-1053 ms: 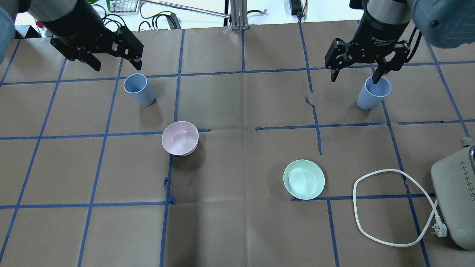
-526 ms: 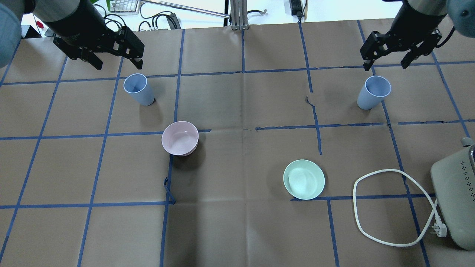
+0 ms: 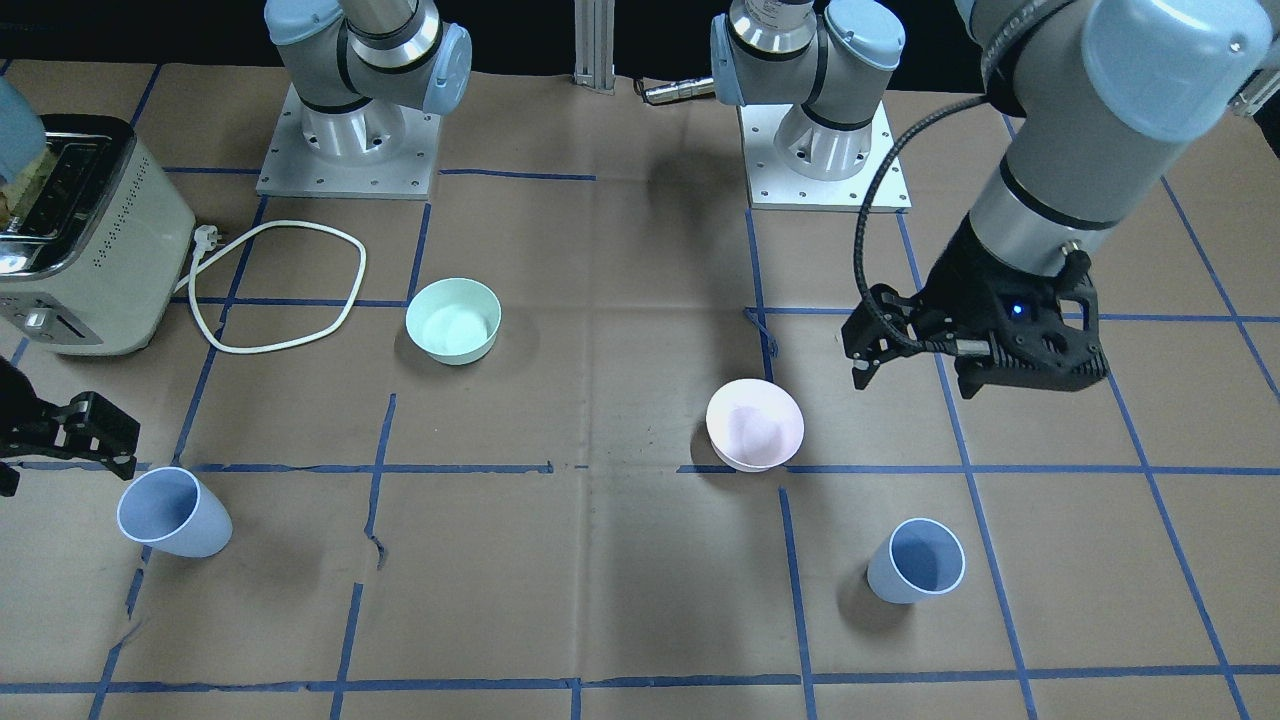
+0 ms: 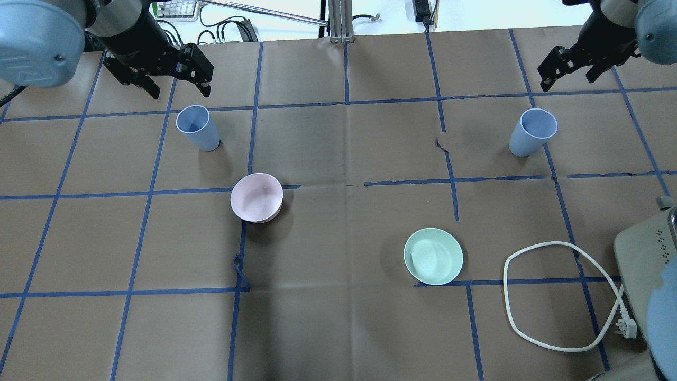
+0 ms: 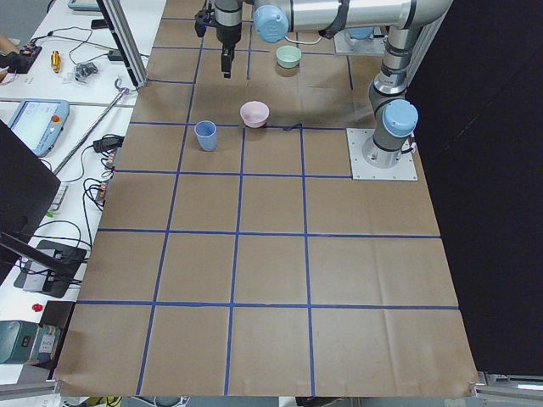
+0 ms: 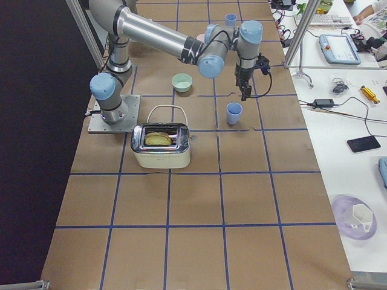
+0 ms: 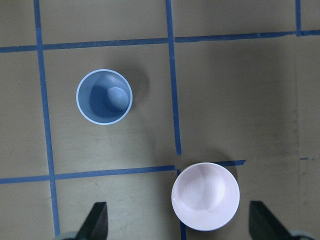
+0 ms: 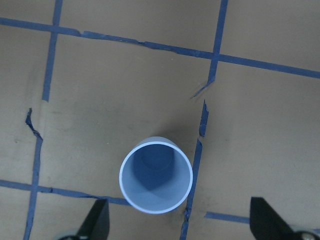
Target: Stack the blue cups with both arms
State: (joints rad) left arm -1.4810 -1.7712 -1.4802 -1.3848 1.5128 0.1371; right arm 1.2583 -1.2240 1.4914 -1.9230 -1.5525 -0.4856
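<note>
Two pale blue cups stand upright and apart on the brown table. The left cup (image 4: pixel 197 127) also shows in the front view (image 3: pixel 915 562) and the left wrist view (image 7: pixel 104 96). The right cup (image 4: pixel 533 132) also shows in the front view (image 3: pixel 172 525) and the right wrist view (image 8: pixel 156 181). My left gripper (image 4: pixel 180 90) is open and empty, raised just beyond the left cup. My right gripper (image 4: pixel 567 82) is open and empty, raised beyond the right cup, near the table's far right corner. Neither gripper touches a cup.
A pink bowl (image 4: pixel 256 197) sits near the left cup, toward the middle. A mint-green bowl (image 4: pixel 433 255) sits nearer the robot on the right. A cream toaster (image 4: pixel 642 275) with a looped white cable (image 4: pixel 504 270) stands at the right edge.
My right gripper, which was high above the right cup, has come lower and moved away to the far right. My left gripper shifted slightly and came lower. Both cups stayed put.
</note>
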